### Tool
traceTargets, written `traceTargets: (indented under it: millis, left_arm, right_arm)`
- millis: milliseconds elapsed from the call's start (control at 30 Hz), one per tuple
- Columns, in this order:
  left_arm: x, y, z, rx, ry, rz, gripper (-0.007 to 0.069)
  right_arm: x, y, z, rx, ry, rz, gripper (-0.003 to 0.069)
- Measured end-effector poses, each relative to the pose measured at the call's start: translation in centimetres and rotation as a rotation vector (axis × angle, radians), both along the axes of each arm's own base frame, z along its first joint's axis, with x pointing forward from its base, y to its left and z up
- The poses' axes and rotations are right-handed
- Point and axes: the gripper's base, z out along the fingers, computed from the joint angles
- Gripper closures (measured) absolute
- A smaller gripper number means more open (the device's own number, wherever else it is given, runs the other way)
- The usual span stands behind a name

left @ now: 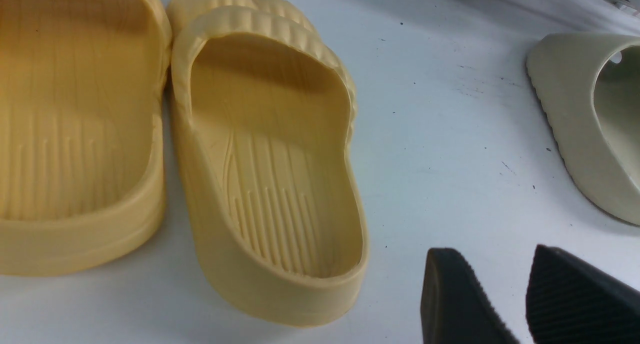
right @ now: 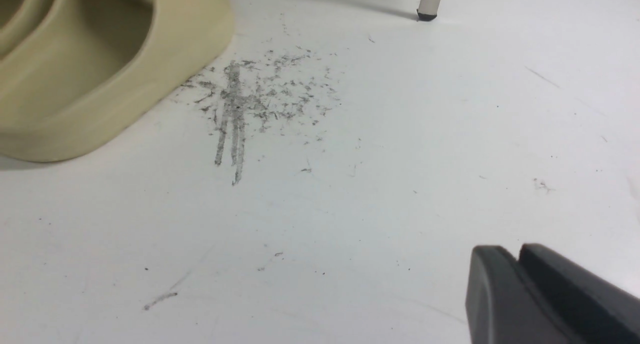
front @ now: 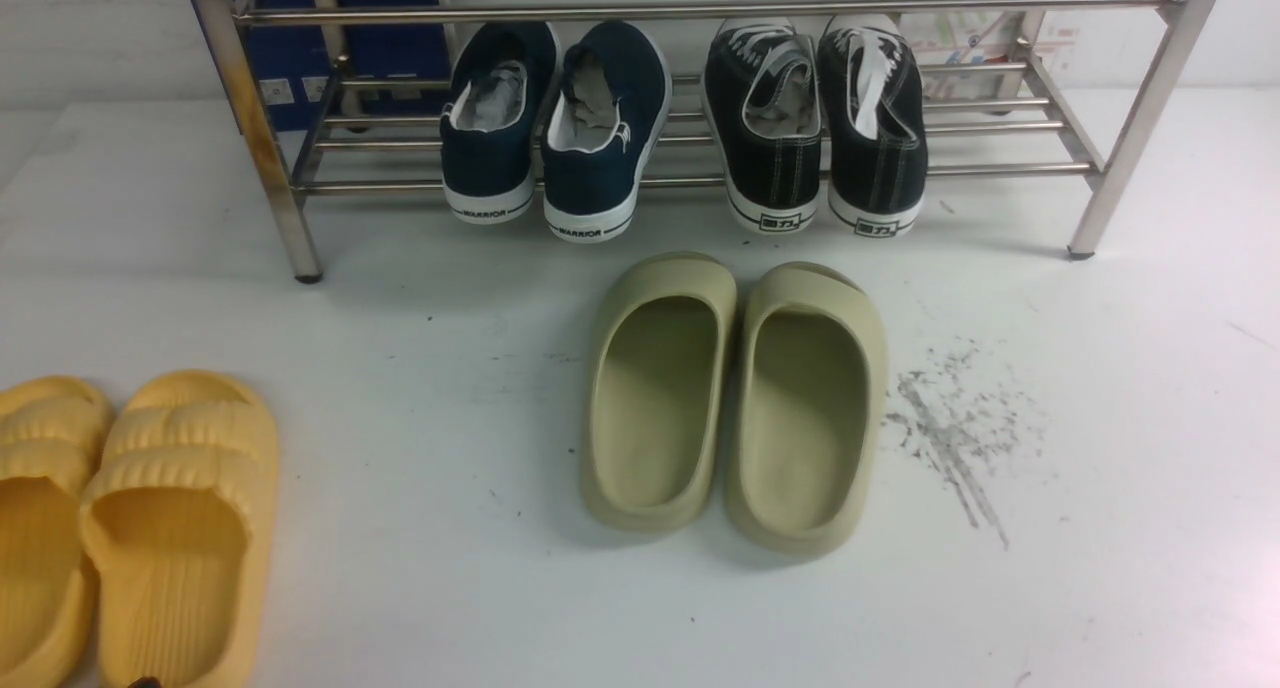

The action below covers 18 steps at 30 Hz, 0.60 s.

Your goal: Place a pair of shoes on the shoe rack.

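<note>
Sneakers: paired on rack lower bars at bench rear, heels outward for reach, right of navy pair; left gripper part-open, empty; right gripper nearly closed, empty, both clear of rack

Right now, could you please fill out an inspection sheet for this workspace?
Surface: white tabletop, scuffed with a grey smear beside the olive slippers.
Job's things: black sneakers sit side by side on the shoe rack, lower shelf, heels toward the camera.
Clutter: navy slip-ons on the same shelf; olive slippers and yellow slippers on the table.
Grippers: left tool open, empty, near a yellow slipper; right tool closed or nearly so, holding nothing.
Cables: nothing seen.
Surroundings: blue box behind the rack.
</note>
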Motion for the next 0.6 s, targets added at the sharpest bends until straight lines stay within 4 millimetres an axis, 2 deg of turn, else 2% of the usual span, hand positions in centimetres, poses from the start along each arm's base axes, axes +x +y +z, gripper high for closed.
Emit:
traceTargets:
  millis: [600]
  left_arm:
    - [0.0,0.0,0.0,0.0,0.0,0.0,0.0386]
  right_arm:
    - [0.0,0.0,0.0,0.0,0.0,0.0,0.0532]
